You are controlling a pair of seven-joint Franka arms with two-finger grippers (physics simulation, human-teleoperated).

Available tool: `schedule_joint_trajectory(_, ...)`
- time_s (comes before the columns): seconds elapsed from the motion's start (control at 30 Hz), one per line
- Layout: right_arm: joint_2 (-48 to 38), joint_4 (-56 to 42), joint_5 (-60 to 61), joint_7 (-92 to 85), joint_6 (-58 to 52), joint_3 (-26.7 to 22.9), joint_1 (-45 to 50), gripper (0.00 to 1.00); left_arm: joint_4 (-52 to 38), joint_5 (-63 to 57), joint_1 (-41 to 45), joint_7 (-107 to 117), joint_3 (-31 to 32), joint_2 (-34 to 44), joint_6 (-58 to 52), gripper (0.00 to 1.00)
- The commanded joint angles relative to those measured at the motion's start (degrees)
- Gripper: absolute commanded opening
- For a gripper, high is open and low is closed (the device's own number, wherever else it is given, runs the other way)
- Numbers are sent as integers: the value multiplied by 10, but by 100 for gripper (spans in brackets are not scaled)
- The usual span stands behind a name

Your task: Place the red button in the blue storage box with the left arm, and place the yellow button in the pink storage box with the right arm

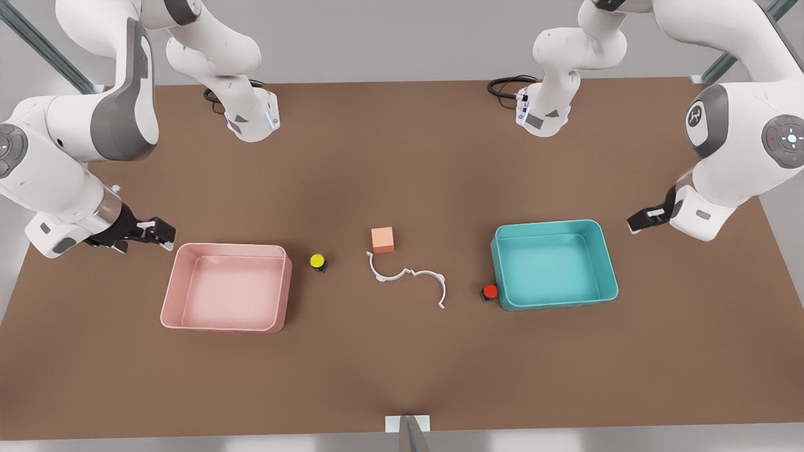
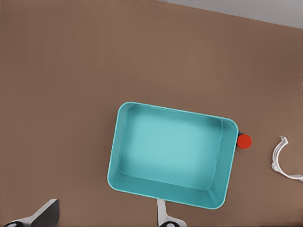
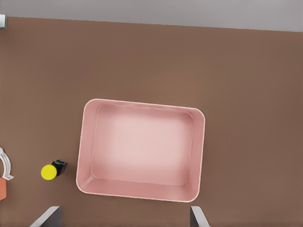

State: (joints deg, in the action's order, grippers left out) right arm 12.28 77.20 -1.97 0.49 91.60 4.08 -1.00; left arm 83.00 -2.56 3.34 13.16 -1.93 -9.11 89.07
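The red button stands on the table, touching the blue storage box at its near corner on the front view's left. In the left wrist view the red button pokes out beside the blue storage box. My left gripper hovers open just off the box's far side at the front view's right, its fingertips spread wide. The yellow button sits just right of the pink storage box. My right gripper hangs open at that box's far left corner. In the right wrist view, the yellow button lies beside the pink storage box.
A salmon-orange cube and a thin white curved piece lie at mid-table between the two boxes. The white piece is a short way from the red button. Both arm bases stand at the table's far edge.
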Motion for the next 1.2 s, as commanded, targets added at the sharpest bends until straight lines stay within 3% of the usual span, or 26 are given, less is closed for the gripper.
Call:
schedule_joint_trajectory(0.0,-1,0,0,-3,0,0,-1,100,0,-1,0,-210,0,0,6,100)
schedule_joint_trajectory(0.1,-1,0,0,-2,0,-1,-1,100,0,-1,10,-115,1,-13,6,100)
schedule_joint_trajectory(0.23,12,3,-1,9,17,6,12,100,0,4,97,417,1,-71,47,100)
schedule_joint_trajectory(0.4,56,19,-1,97,55,15,70,100,1,7,142,812,1,-119,138,100)
schedule_joint_trajectory(0.53,67,131,-4,192,161,73,75,100,1,4,158,1058,1,-145,164,100)
schedule_joint_trajectory(0.63,106,143,-51,318,182,89,129,100,-1,17,177,1197,2,-165,174,100)
schedule_joint_trajectory(0.8,134,216,-51,373,298,103,137,100,-8,73,206,1302,3,-197,247,100)
schedule_joint_trajectory(1.07,181,284,-53,409,429,104,144,100,-37,70,225,1369,3,-254,251,100)
schedule_joint_trajectory(1.17,187,298,-54,442,429,104,148,100,-34,70,225,1366,2,-258,251,100)
